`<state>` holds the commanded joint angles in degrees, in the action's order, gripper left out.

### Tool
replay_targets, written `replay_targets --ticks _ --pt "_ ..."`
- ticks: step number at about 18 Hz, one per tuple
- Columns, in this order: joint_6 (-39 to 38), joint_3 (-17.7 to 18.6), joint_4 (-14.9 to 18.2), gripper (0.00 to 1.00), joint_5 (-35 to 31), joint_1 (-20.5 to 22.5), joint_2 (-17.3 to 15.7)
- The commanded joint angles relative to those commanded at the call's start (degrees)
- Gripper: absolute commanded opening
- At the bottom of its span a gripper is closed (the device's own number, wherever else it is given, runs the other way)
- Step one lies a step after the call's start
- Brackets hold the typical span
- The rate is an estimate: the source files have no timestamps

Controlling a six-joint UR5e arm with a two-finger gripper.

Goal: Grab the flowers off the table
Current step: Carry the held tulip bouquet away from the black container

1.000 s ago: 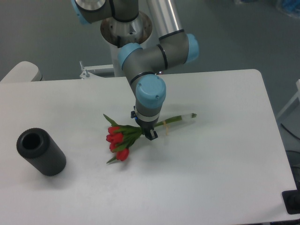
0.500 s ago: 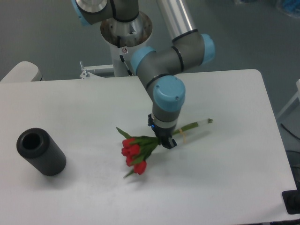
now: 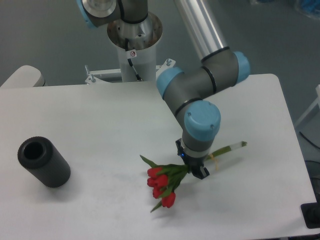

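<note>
The flowers (image 3: 162,184), a small bunch of red tulips with green stems and a pale band, hang in my gripper (image 3: 196,169) over the white table (image 3: 100,130). The red heads point to the lower left and the stem ends (image 3: 235,146) stick out to the upper right. My gripper is shut on the stems near the middle of the bunch, just left of the pale band. The arm's wrist hides where the fingers meet the stems. A faint shadow lies on the table below the blooms, so the bunch seems lifted a little.
A dark grey hollow cylinder (image 3: 43,161) stands upright at the table's left. The robot's base column (image 3: 134,47) stands behind the table's far edge. A black object (image 3: 312,215) sits at the lower right corner.
The gripper has carried the flowers to the right and toward the table's front edge. The bunch keeps the same tilt. The cylinder has not moved.
</note>
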<state>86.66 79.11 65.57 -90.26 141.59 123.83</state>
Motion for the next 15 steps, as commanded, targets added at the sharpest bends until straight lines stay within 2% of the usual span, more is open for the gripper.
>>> replay_targets --ticks 4,15 --pt "0.5 -1.3 0.4 0.0 0.1 0.3 0.7" --pt "0.5 -1.2 0.2 0.0 0.0 0.3 0.8"
